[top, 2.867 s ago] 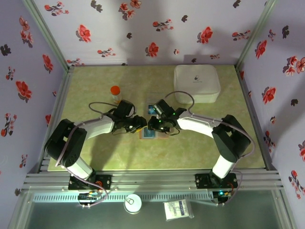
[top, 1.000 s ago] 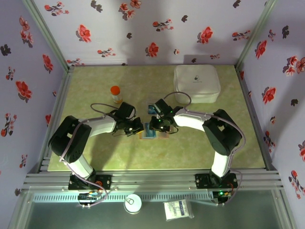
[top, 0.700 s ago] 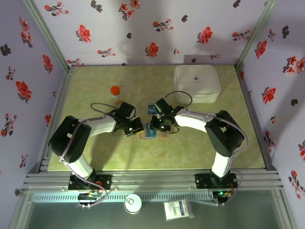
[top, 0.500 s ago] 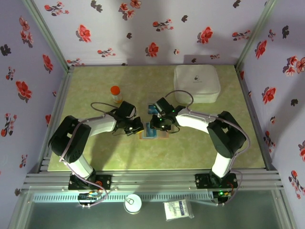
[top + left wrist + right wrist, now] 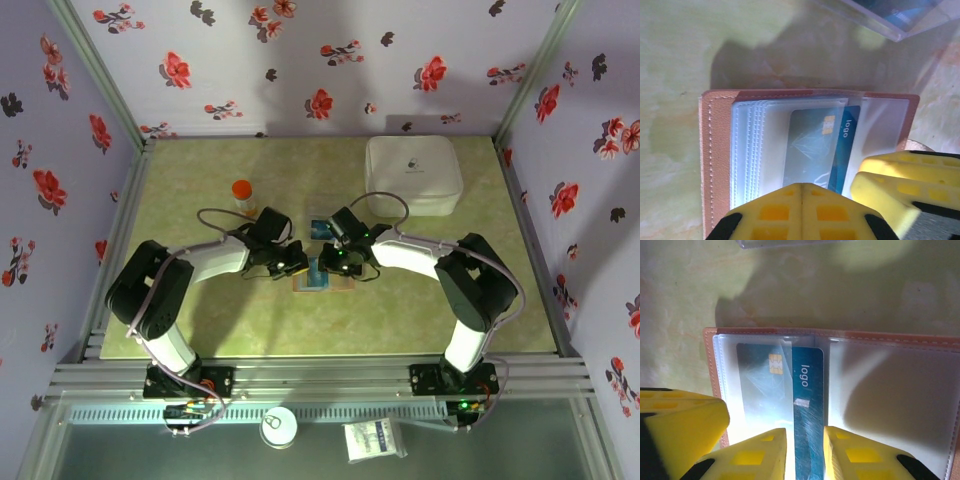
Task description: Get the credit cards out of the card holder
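Top external: both arms meet at the middle of the counter (image 5: pixel 430 315), left claw (image 5: pixel 293 262) and right claw (image 5: pixel 333 266) tip to tip over the card holder (image 5: pixel 318 280); the cards are too small to make out here.
Surroundings: a white box (image 5: pixel 413 175) sits far right and an orange-capped bottle (image 5: pixel 242 196) far left.
Card holder: it lies open and flat, a tan rim around clear sleeves.
Credit cards: one shows in the holder, its chip side still under the clear sleeve and its blue "logo" side slid out.
Left claw: clenched, pads pressed together over the holder's left part.
Right claw: jaws a little apart with the blue card showing in the gap; whether they pinch it cannot be told.
Left wrist extra: a yellow finger (image 5: pixel 900 177) of the other arm sits just beside its own, with a clear plastic piece (image 5: pixel 890 22) beyond the holder.
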You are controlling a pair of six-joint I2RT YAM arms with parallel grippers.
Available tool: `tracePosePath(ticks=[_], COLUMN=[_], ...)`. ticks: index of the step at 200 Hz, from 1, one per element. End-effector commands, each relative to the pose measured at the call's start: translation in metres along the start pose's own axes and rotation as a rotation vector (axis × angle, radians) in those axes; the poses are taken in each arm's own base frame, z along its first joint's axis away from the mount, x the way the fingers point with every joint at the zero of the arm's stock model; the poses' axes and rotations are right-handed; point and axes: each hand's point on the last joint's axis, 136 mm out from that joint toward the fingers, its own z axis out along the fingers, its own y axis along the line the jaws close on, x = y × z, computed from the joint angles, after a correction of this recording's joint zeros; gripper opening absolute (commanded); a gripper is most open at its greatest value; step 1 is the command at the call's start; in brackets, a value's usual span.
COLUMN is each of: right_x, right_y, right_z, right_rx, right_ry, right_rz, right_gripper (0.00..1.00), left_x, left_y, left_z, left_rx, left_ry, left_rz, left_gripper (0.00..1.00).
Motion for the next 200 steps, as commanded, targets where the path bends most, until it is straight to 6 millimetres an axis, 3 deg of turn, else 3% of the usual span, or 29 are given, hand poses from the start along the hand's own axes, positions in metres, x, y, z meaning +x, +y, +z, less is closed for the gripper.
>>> tracePosePath(ticks=[1, 81, 200], right_x=[0.0, 0.0, 0.004], right_y=[-0.001, -0.006, -0.008], right_z=[-0.003, 0.004, 0.018], right_rx=[-0.014, -0.032, -0.098], right_ry=[-0.008, 0.005, 0.031], right_rz=[0.012, 0.034, 0.083], right_gripper=[0.26, 0.26, 0.24], left_x=[0.002, 0.006, 0.007], left_y=[0.007, 0.026, 0.03], left_z=[0.004, 0.01, 0.012], left_rx=[-0.032, -0.106, -0.126], left_ry=[0.018, 0.03, 0.037], left_rz=[0.017, 0.011, 0.011], left_gripper=[0.0, 0.0, 0.0])
